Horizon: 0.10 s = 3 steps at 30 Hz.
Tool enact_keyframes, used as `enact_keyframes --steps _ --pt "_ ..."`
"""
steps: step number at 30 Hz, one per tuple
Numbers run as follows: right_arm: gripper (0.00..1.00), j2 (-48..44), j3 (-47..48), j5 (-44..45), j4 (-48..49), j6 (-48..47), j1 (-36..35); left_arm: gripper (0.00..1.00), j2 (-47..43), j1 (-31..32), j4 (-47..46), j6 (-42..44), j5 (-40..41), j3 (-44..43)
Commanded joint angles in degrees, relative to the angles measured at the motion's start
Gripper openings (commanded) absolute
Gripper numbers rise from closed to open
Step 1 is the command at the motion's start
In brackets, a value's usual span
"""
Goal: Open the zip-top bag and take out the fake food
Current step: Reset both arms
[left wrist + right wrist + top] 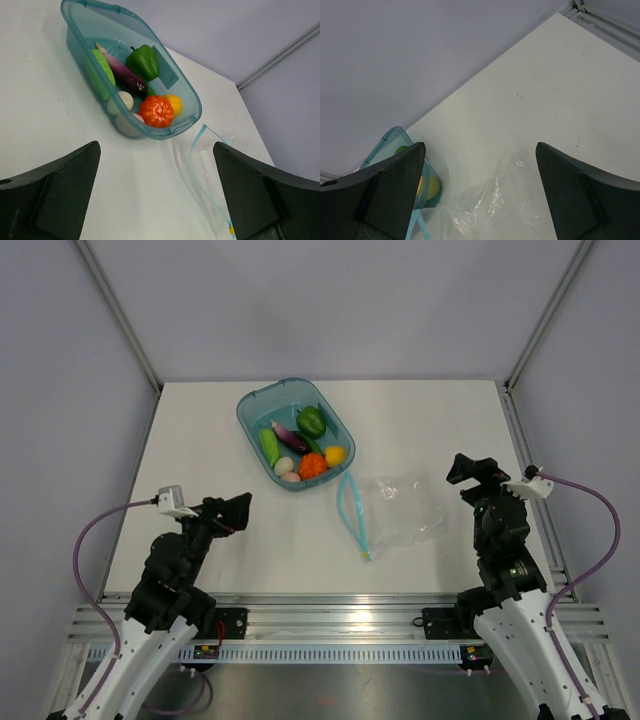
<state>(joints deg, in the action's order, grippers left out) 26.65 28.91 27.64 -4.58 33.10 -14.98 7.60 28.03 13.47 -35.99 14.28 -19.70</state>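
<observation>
left gripper (pixel 236 511) and right gripper (pixel 466 471) gape empty, the zip-top bag (pixel 402 512) lies empty right of the table's (pixel 200 450) middle, the fake food (pixel 300 446) sits in the tub (pixel 252 408) toward the far edge, so simply hold both arms clear.

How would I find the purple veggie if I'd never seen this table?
Look for the see-through teal tub at the back of the white table. Inside, between the pale green cucumber and the green pepper, lies the eggplant: the only long, dark purple piece.
</observation>
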Motion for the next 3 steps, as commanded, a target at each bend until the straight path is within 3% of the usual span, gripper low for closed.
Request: enact_keyframes --steps 1,3 --pt "0.99 0.77 1.24 4.00 0.10 1.79 0.13 0.99 0.75 0.18 -1.44 0.74 1.10 -0.86" --pt "1.00 0.94 1.33 4.09 -0.08 1.62 0.13 0.99 0.93 0.18 -1.35 0.66 1.36 -0.86"
